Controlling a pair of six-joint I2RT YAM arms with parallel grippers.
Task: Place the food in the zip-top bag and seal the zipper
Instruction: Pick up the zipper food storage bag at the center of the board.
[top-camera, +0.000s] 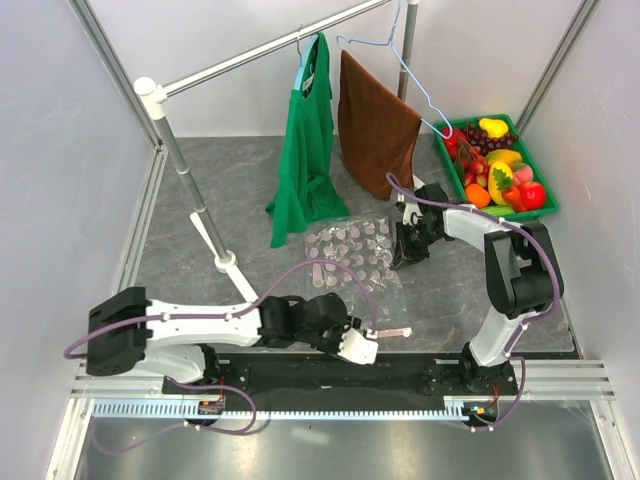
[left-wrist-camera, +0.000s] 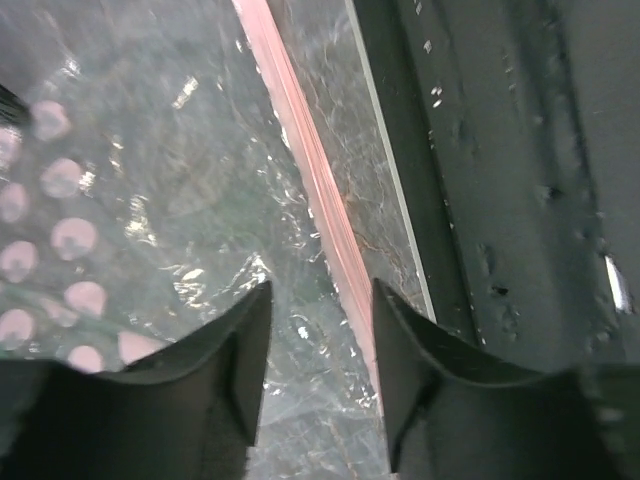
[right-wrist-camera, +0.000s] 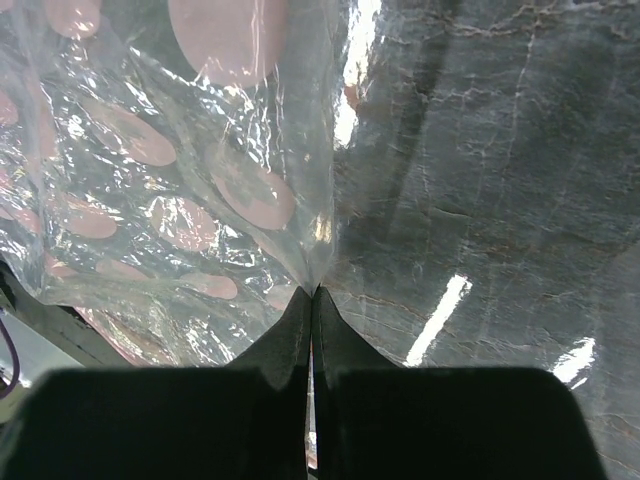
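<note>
Left arm: lies low along the near edge of the table (top-camera: 180, 250), stretched from its base at the near left toward the middle, wrist turned down at the near end of the bag. Left gripper (top-camera: 360, 345) (left-wrist-camera: 320, 300): jaws part-way apart, a clear gap between the two dark fingers (left-wrist-camera: 235, 370), nothing clamped; the tips sit over clear film, and the zipper (top-camera: 388, 331) (left-wrist-camera: 310, 170), a pale pink strip, runs down toward the inner side of the right-hand finger. Whether that finger touches the strip cannot be told. Zip-top bag (top-camera: 350, 255) (left-wrist-camera: 150, 200) (right-wrist-camera: 180, 150): clear, pink-dotted, crumpled, flat on the grey table at centre, zipper end nearest the arm bases. Right arm: rises from its base at the near right, folds at a raised elbow, forearm reaching back and leftward, wrist pointing down at the bag's right edge. Right gripper (top-camera: 408, 255) (right-wrist-camera: 310, 290): jaws pressed together with a corner of the bag's film pinched at the tips, the film drawn up into a pleat there. Food (top-camera: 495, 165): red, yellow, orange and green toy pieces with purple grapes, heaped in a green tray (top-camera: 515, 213) at the far right, well apart from the bag. Green cloth (top-camera: 310, 150) and brown towel (top-camera: 375, 125): hanging from the rail (top-camera: 260, 50) behind the bag.
</note>
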